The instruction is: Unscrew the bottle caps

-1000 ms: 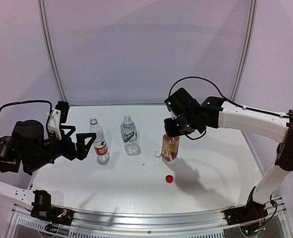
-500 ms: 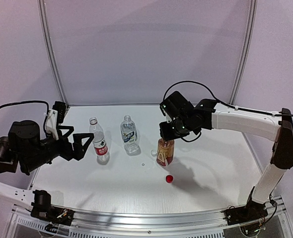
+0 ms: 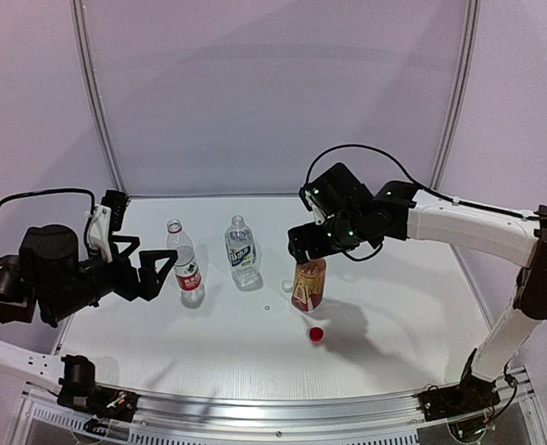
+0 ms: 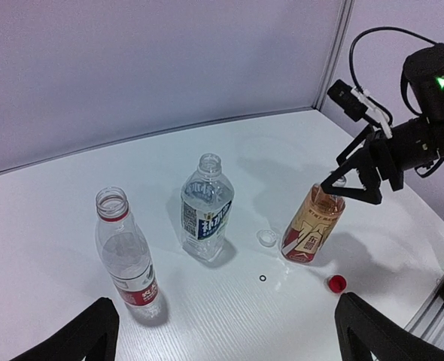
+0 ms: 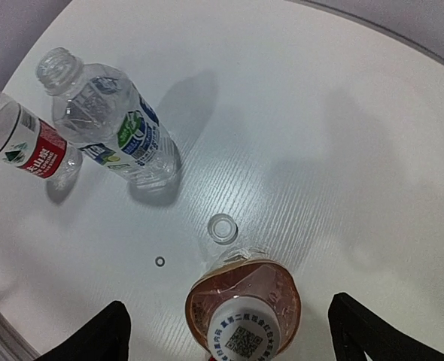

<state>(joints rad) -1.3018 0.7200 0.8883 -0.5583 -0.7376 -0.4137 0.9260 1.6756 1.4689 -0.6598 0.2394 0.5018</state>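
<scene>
The amber bottle stands on the table with its white cap on its neck. My right gripper hangs open directly over it, with a finger well clear on each side. The red-label bottle and the green-blue-label bottle stand uncapped. On the table lie a red cap and a pale cap, the pale one just beside the amber bottle. My left gripper is open and empty, left of the red-label bottle.
A tiny dark ring lies on the white table between the bottles. A wall with metal posts closes off the back. The right arm reaches in over the amber bottle.
My right gripper has gone from shut on the amber bottle's cap to wide open above it. The bottle shifted slightly left. The left arm has hardly moved.
</scene>
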